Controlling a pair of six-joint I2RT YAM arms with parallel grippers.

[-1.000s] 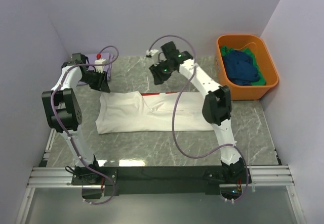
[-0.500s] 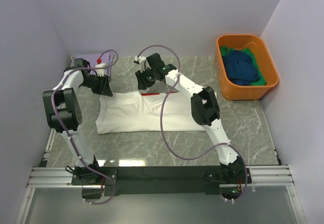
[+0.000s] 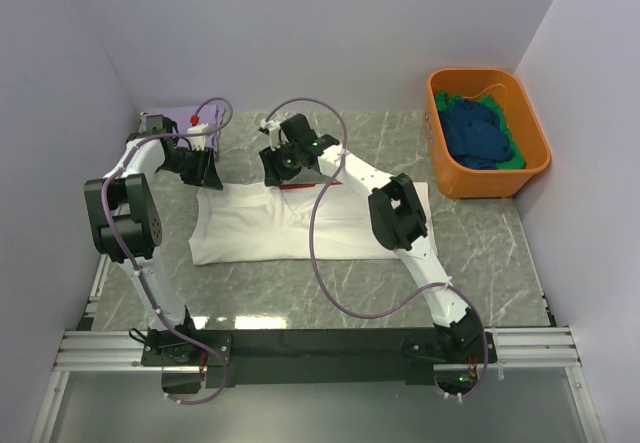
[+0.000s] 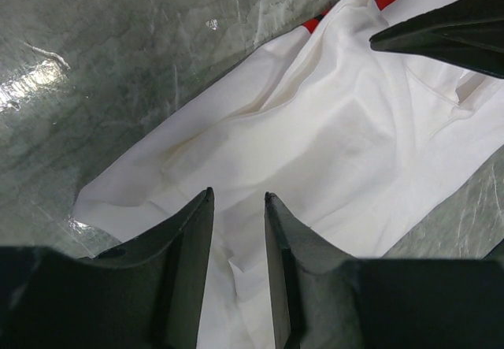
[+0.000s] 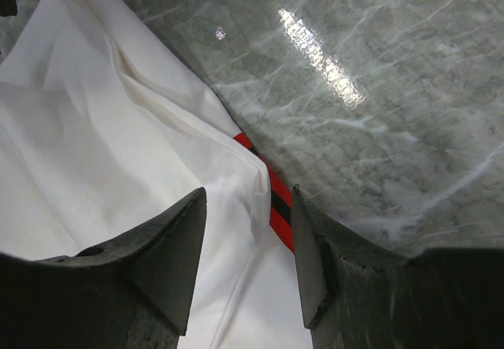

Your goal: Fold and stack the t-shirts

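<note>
Grey marble tabletop [image 3: 480, 263], white t-shirt [image 3: 300, 228] laid flat reaching nearly to orange tub [image 3: 487, 185]; left hand [image 4: 238, 199] narrowly parted, right hand [image 5: 246, 194] wider, both empty above it. Probably soft, light, limp: pinch far corners.

1. The right arm's black two-finger gripper [image 3: 270, 170] has swung left, to hang over the far edge of the large white cloth t-shirt [image 3: 300, 231].
2. Its elbow [image 3: 398, 213] followed — now above the shirt's right half.
</note>
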